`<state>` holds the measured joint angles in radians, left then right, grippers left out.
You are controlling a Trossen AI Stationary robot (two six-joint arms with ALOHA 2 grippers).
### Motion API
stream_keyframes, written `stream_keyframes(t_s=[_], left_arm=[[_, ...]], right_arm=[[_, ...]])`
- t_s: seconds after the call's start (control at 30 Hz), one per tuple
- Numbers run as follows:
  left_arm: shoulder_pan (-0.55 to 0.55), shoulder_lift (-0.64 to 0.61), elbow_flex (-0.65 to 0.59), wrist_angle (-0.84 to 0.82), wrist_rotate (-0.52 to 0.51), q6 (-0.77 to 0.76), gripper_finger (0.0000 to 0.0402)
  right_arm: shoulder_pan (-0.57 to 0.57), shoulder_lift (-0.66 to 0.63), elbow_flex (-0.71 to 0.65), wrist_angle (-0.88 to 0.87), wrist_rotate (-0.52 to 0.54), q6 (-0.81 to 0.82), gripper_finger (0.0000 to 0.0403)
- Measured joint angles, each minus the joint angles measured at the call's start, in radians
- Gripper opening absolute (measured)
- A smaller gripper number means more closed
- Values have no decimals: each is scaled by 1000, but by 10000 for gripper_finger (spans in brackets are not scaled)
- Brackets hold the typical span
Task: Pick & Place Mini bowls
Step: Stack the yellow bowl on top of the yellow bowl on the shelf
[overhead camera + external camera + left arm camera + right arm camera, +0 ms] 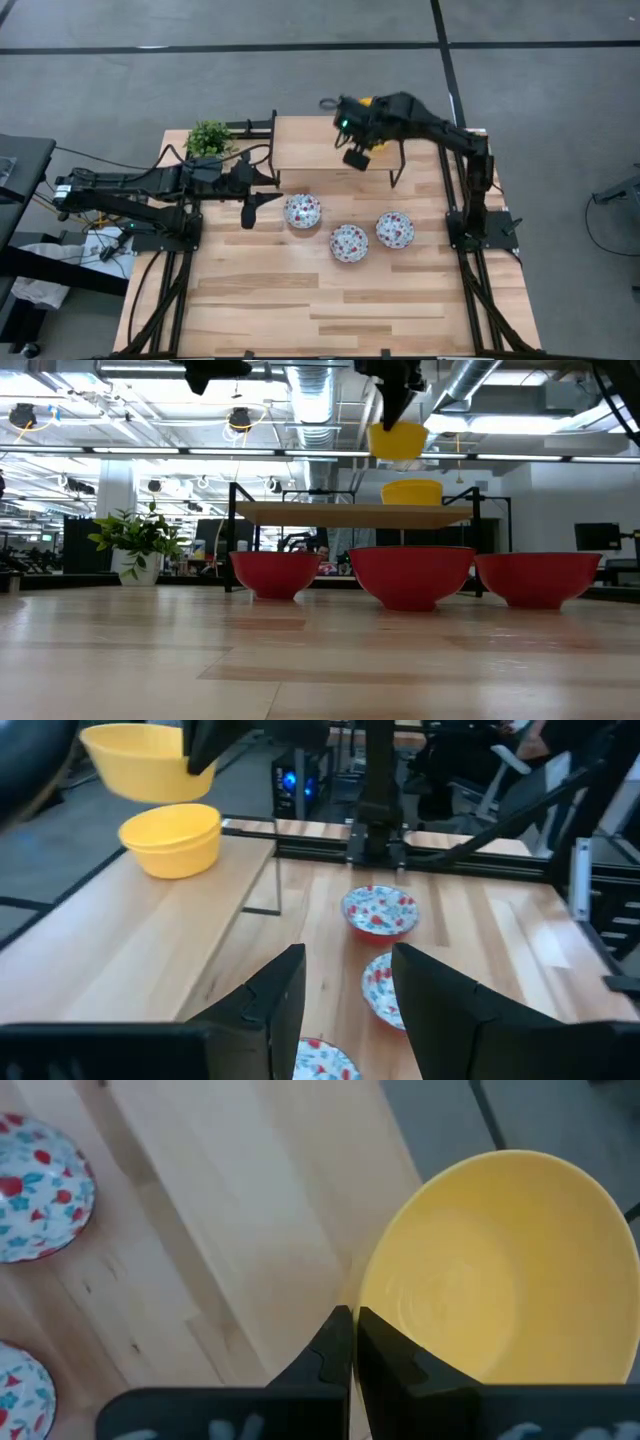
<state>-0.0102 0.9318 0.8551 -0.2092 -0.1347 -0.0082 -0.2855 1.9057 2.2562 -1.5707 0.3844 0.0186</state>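
Above the raised wooden shelf (320, 140), the right gripper (352, 1342) is pinching a yellow bowl (397, 440) by its rim, over another yellow bowl (411, 491). Left gripper (345, 990) is hovering with fingers apart beside three floral bowls (349, 242) on the table (300, 300).

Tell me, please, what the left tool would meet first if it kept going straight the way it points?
Most likely the far side of the table, near the right arm's base: the open left tool points across the wooden table at it, nothing between. It is high enough to pass over the floral mini bowls.
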Motion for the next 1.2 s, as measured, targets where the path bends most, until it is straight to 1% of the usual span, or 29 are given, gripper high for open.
stream_keyframes(t_s=[0.17, 0.3, 0.47, 0.53, 0.67, 0.93, 1.07, 1.2], left_arm=[[52, 9, -1, -1, -3, 4, 150], [94, 27, -1, 2, -4, 3, 150], [114, 41, -1, 9, -3, 4, 150], [120, 45, -1, 14, -3, 4, 150], [125, 51, -1, 27, -3, 4, 150], [124, 51, -1, 43, -3, 4, 150], [124, 51, -1, 46, -3, 1, 150], [124, 51, -1, 46, -3, 1, 150]], right_arm=[[-100, -5, 0, 0, -77, -23, 1], [-154, -4, 0, 0, -88, -53, 0], [-187, -2, 0, 4, -96, -53, 0], [-193, -2, 0, 0, -105, -47, 0], [-190, -2, -29, 13, -169, -45, 0], [-173, -2, -146, 34, -155, -45, 0], [-166, -2, -150, 35, -124, -38, 0], [-159, -2, -150, 37, -124, -21, 0]])
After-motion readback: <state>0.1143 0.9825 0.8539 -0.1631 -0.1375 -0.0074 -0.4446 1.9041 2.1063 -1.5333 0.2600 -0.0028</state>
